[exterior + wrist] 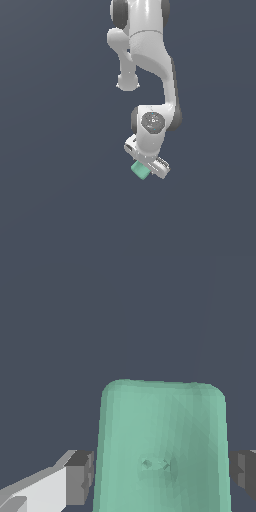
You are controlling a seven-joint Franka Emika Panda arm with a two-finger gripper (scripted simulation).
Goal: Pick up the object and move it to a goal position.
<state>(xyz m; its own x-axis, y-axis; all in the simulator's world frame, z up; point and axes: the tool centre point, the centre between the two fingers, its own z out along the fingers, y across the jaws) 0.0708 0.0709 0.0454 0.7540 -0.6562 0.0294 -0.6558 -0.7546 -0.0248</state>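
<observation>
The object point(162, 431) is a flat mint-green block with rounded edges. In the wrist view it fills the space between my two dark finger pads point(82, 476), which sit against its two sides. My gripper point(161, 473) is shut on it. In the exterior view the block point(139, 170) sticks out from under the white hand, and my gripper point(146, 168) sits at the low end of the arm. No goal marker shows in either view.
The white arm point(150, 55) reaches down from the top of the exterior view. A plain dark grey-blue surface point(60, 150) fills the background in both views.
</observation>
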